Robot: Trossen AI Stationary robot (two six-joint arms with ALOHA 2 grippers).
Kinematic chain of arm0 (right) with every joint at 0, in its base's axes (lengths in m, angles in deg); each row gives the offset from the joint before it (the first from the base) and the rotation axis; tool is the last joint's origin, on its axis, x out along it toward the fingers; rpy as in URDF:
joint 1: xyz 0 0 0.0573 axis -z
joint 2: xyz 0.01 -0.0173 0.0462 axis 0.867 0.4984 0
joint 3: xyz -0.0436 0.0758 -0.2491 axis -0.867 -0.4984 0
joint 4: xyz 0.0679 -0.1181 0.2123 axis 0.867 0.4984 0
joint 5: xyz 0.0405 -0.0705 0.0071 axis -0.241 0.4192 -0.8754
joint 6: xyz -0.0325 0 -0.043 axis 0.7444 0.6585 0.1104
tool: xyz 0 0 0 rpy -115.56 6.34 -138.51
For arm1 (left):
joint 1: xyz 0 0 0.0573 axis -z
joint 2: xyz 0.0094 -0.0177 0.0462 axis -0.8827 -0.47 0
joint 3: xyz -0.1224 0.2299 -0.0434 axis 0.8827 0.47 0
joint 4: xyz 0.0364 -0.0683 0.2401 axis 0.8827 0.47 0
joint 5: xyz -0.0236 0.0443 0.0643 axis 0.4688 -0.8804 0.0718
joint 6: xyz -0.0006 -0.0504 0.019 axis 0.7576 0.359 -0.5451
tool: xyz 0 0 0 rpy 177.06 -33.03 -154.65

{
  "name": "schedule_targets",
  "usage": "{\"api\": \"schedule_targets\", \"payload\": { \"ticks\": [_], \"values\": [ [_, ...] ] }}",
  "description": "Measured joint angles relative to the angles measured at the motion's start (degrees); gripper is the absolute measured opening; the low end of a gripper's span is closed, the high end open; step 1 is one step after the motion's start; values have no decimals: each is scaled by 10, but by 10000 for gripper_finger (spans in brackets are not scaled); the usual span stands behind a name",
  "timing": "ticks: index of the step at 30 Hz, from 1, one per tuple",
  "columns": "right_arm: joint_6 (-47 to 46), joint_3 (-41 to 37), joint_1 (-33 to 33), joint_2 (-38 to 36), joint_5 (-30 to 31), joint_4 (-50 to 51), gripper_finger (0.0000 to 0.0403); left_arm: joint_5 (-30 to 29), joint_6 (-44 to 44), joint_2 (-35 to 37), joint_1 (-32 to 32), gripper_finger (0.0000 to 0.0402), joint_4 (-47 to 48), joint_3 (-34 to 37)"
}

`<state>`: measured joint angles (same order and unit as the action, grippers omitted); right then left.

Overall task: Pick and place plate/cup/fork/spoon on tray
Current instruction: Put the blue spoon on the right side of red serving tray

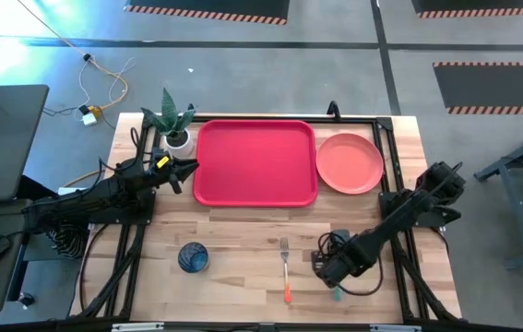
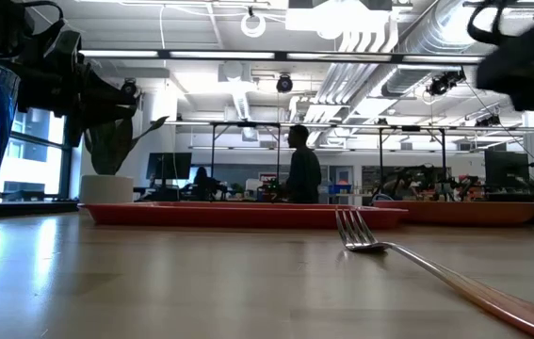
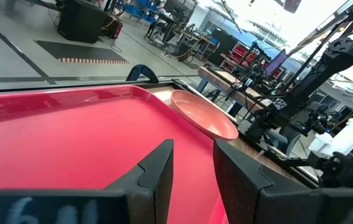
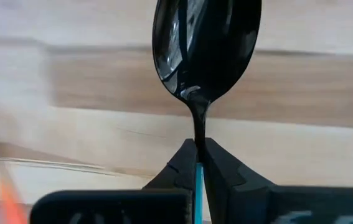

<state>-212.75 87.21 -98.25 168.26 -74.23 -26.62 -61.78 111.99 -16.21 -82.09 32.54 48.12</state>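
The red tray [image 1: 255,161] lies bare at the table's far middle. The salmon plate [image 1: 349,163] rests on the table just right of it. The blue cup [image 1: 193,257] stands near the front left. The fork [image 1: 285,267], with an orange-red handle, lies flat at the front middle. My right gripper [image 1: 327,267] is right of the fork and shut on the spoon [image 4: 207,43]. My left gripper [image 1: 185,172] is open and empty at the tray's left rim, looking across the tray [image 3: 70,137] toward the plate [image 3: 204,115]. My right gripper pinches the spoon between its two fingers where the metal neck [image 4: 199,134] meets the teal handle [image 4: 198,180]. The fingers point down across the spoon. The oval bowl sticks out to one side of the fingers, and the handle runs out to the other. The wooden table shows behind the bowl.
A white pot with a green plant [image 1: 173,124] stands at the far left corner, close behind my left gripper. Bare wood lies between the tray and the front items. A person [image 2: 302,174] stands in the room beyond the table.
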Motion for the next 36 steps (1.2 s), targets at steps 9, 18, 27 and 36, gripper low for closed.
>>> {"api": "schedule_targets", "payload": {
  "ticks": [9,18,27,36],
  "values": [
    [73,45,70,-1,65,3,1,9,0,0,0,104,1,0],
    [182,73,162,-1,92,5,0,64,0,0,0,104,4,0],
    [342,120,264,-2,100,12,0,73,0,0,0,104,4,0],
    [501,215,355,-2,131,99,0,73,0,0,0,104,4,0]
  ]
}}
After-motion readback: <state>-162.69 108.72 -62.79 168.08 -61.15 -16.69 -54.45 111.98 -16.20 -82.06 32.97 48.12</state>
